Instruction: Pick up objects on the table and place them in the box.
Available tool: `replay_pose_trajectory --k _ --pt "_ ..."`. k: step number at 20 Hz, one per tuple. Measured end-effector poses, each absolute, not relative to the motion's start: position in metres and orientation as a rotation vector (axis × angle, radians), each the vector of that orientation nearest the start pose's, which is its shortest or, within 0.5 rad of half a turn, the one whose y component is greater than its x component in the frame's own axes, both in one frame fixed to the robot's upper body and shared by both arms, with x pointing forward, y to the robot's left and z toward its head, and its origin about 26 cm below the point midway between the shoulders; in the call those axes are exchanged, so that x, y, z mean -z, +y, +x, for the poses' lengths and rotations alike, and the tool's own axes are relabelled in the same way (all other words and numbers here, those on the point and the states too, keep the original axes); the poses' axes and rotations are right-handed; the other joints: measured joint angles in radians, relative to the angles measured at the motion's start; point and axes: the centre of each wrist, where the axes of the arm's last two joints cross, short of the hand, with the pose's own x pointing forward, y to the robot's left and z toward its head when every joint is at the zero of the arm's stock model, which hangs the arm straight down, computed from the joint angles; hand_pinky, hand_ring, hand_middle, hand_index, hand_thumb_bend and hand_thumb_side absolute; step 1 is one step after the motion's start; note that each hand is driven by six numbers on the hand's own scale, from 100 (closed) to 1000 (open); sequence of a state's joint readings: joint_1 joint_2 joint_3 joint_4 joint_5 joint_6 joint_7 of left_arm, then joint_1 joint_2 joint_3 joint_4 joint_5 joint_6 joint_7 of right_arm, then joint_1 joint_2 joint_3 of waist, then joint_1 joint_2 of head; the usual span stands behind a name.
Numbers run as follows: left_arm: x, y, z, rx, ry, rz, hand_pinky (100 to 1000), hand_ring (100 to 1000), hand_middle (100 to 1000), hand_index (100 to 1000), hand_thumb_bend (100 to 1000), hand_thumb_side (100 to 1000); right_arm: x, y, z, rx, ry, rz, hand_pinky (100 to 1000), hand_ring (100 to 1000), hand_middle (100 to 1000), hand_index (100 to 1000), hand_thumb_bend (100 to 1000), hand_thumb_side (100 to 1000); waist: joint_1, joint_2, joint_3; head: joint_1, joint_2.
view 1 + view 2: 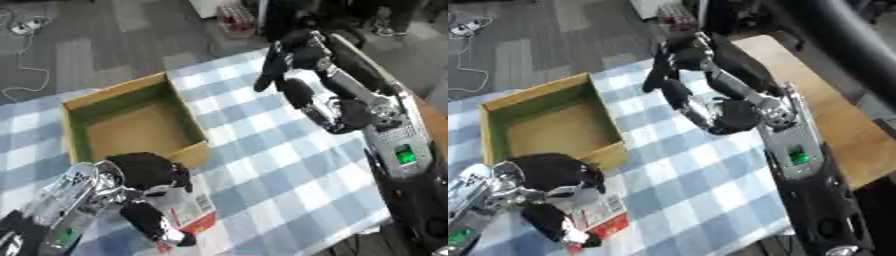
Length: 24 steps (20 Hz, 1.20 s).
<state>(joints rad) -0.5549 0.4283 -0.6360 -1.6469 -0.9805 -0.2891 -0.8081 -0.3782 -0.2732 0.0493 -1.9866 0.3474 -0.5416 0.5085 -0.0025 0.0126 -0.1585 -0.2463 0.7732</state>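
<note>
An open cardboard box [184,114] stands on the checked tablecloth at the left, its inside bare. In front of it my left hand [150,172] is curled round a flat white packet with a red edge [192,210], fingers above and thumb below. The packet lies low over the cloth near the box's front right corner. My right hand [290,61] hangs raised above the far right of the table, fingers relaxed and pointing down, holding nothing.
The blue and white checked cloth [280,165] covers the table, with a bare wooden strip [833,115] at its right edge. Beyond the table, cables [22,30] lie on the grey floor and a crate of red items [236,19] stands there.
</note>
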Motion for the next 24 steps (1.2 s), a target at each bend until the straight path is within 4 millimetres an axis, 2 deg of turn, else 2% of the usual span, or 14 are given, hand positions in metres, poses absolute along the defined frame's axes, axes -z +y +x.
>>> replay_pose_trajectory --k 16,24 --pt "-0.114 0.140 0.337 -3.104 1.443 -0.645 703 790 848 883 517 1000 -0.212 -0.230 0.307 1.647 2.941 0.289 385 350 474 623 100 1000 0.004 0.000 -0.006 -0.001 0.000" --pt "-0.108 0.138 0.337 -3.112 1.415 -0.642 702 788 845 882 475 1000 -0.212 -0.230 0.308 1.646 2.939 0.288 385 350 474 622 100 1000 0.006 0.000 -0.010 -0.002 0.000"
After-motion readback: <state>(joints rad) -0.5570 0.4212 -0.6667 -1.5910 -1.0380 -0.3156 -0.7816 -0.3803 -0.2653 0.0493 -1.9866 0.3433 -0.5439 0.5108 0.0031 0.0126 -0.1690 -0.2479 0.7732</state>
